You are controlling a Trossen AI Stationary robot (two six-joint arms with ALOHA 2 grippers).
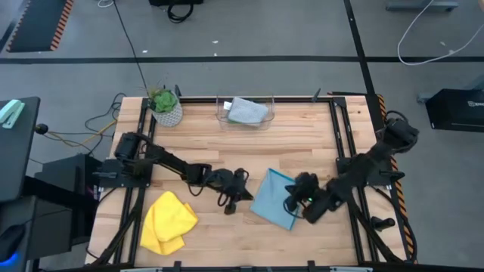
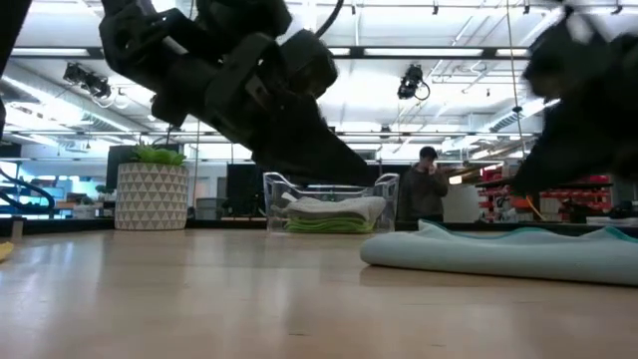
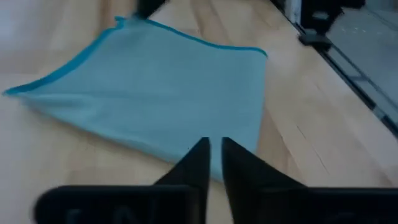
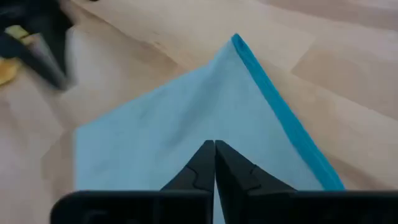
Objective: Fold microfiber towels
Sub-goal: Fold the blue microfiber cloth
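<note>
Light blue towel (image 3: 155, 93) lies flat on wood table (image 3: 311, 143), L hand (image 3: 215, 163) fingers nearly together just short of its edge.

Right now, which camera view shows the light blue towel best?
The high view: the whole light blue towel lies folded on the table, most of its outline visible. The low view shows only its side profile; each wrist view shows only part of it.

Two arms, matte black, jointed in chunky rounded segments with slim links between. Left gripper (image 3: 214, 163): two black wedge fingers tapering to points, a thin slit between them, black crossbar behind. Right gripper (image 4: 214, 163): same black pointed pair, tips touching, same crossbar. Small green light behind right jaws.
</note>
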